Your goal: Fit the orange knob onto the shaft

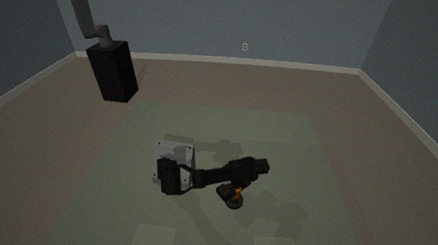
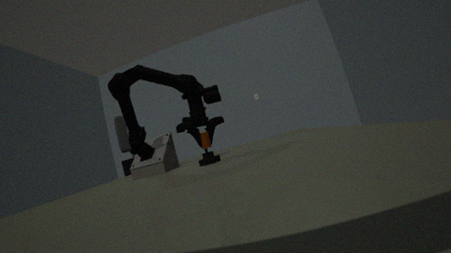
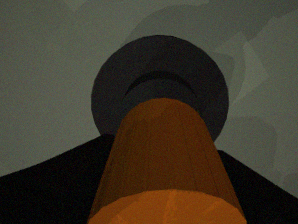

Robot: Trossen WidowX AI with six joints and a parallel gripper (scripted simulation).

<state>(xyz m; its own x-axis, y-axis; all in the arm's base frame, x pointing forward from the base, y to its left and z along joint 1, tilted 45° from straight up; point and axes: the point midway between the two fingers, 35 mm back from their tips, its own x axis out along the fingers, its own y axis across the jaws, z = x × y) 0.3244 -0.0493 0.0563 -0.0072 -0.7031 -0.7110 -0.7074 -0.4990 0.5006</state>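
Observation:
The orange knob (image 1: 237,194) (image 2: 206,140) (image 3: 162,150) is upright between the fingers of my gripper (image 2: 206,141) (image 3: 162,152), which is shut on it. The dark round pedestal (image 1: 234,203) (image 2: 209,161) (image 3: 107,95) stands on the table under the knob. In the exterior view a short piece of the dark shaft (image 2: 206,150) shows between the knob's lower end and the pedestal, so the knob is above the pedestal and does not touch it. Whether the shaft's tip is inside the hole cannot be seen. The shaft's flat side and the hole are hidden.
The arm's grey base block (image 1: 175,150) (image 2: 151,170) stands on the pale green table (image 1: 118,208) (image 2: 234,202), left of the pedestal. A black box (image 1: 113,71) with a grey jointed arm (image 1: 82,10) on it stands at the back left in the top view.

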